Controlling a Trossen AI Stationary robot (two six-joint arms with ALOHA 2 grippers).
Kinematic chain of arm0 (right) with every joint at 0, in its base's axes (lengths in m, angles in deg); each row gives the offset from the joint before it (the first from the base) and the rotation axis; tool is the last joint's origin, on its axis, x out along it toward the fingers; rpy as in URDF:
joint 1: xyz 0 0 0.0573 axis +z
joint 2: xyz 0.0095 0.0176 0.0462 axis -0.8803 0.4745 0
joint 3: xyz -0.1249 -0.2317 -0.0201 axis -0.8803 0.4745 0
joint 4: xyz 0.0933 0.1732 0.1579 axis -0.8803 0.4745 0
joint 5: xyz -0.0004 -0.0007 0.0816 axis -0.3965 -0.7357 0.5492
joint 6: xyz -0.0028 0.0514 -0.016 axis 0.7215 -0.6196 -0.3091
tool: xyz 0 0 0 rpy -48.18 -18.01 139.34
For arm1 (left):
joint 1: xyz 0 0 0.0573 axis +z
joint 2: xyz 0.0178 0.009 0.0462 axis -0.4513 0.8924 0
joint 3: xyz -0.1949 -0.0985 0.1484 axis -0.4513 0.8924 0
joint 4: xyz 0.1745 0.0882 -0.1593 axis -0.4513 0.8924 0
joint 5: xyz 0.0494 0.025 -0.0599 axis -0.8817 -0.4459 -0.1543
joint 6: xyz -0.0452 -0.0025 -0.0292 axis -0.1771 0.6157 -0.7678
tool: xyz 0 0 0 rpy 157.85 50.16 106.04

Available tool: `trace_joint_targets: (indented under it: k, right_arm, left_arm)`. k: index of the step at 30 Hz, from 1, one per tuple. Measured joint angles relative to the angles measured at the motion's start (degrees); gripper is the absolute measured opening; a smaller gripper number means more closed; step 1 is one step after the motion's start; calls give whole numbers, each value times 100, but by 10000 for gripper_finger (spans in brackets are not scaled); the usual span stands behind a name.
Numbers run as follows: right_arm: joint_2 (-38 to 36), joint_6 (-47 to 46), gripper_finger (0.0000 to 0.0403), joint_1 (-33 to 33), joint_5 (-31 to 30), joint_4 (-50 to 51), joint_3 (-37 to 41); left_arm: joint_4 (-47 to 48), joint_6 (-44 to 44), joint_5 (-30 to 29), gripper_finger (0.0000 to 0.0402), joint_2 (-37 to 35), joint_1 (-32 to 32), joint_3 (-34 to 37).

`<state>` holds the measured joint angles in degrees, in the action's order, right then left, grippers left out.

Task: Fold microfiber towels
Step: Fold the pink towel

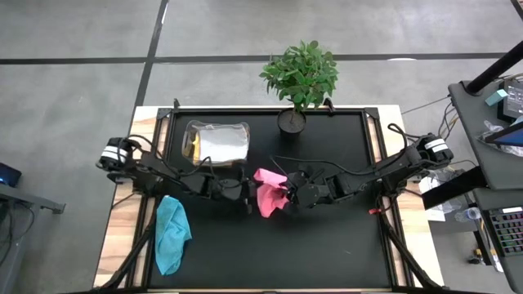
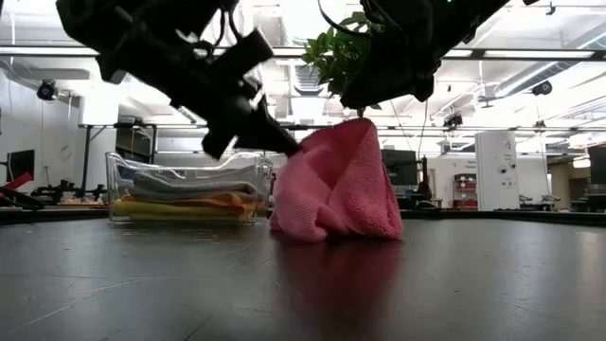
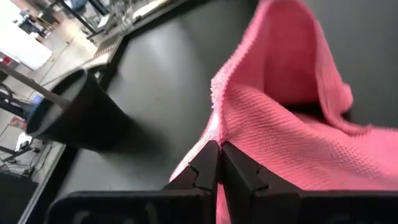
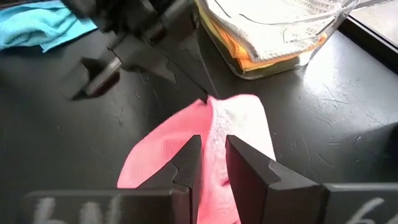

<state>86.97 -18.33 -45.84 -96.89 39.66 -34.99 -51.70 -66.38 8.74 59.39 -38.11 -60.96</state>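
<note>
I see the black surface [image 1: 327,237] first, with both dark arms reaching in toward its middle. At the far edge stands a potted plant [image 1: 300,77], and to its left a clear plastic box [image 1: 216,142] holds folded towels: a white-grey one on top, with orange and yellow below it as the low view shows. The teal towel [image 1: 171,233] lies crumpled near the front left of the surface, well apart from the arms. The pink towel [image 1: 269,193] sits in the middle, bunched into a peak with its lower part resting on the surface. My left pincer [image 3: 219,163] is clenched on one edge of the pink towel, its fingertips pressed together with the cloth pinched between them. My right pincer [image 4: 211,155] comes in from the other side and is open around the raised upper fold of the same towel, its two fingers narrowly apart with pink cloth between them.
</note>
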Motion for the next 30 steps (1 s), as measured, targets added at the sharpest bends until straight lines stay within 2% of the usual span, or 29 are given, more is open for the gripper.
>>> trace_joint_targets:
  k: [11,21,30]
  right_arm:
    - [0,45,70,0,-2,-230,95]
    - [2,295,125,-2,0,-808,157]
    - [2,299,180,-2,0,-945,159]
  left_arm:
    - [-23,3,-13,0,-962,-113,-1]
    - [3,7,-17,0,-1663,-221,-1]
    - [13,0,-13,0,-1870,-308,8]
